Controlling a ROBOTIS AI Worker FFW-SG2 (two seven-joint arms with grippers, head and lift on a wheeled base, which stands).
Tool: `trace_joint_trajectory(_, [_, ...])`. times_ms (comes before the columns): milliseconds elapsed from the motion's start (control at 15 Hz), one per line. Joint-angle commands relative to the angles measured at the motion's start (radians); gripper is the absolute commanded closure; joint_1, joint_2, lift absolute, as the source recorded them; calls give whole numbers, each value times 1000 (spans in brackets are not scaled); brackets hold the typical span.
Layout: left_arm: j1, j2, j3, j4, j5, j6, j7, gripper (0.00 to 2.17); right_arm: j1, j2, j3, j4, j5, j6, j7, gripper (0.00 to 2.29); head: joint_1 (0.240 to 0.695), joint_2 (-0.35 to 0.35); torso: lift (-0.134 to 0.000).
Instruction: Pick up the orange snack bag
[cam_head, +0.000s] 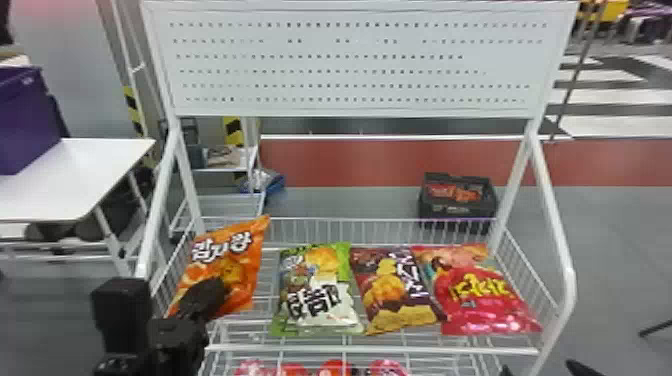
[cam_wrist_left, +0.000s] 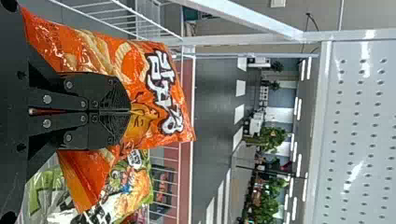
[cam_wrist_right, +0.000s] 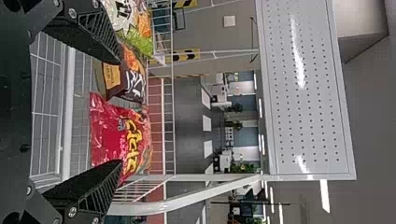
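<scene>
Orange snack bag tilted at left of wire basket, left gripper clamped on its front film (right gripper spread wide); slick film, if pinched shallowly, may slip free.

Leftmost bag: in left claw, at basket's left side.
Second bag: in wire basket, right of leftmost.
Third bag: in basket, right of second.
Rightmost bag: in basket, beside third.
Perforated panel: above basket's rear.
Crate: on floor, behind basket.
Side table: left of basket.
</scene>
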Motion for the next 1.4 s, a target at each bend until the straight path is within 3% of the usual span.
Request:
trace_joint_trajectory(0, [84, 4, 16, -40, 9, -101, 1, 1349, 1, 0, 2, -2, 0, -3, 0, 140, 499, 0, 0])
trace_joint_trajectory(600, [288, 15, -34, -3, -31, -592, 5, 1352, -5, 6, 5, -5, 3, -3, 0, 140, 499, 0, 0])
trace_joint_trajectory(1333, [400, 16, -56, 54, -108, -785, 12, 1349, -22, 7, 15, 5, 1, 0, -2, 140, 499, 0, 0])
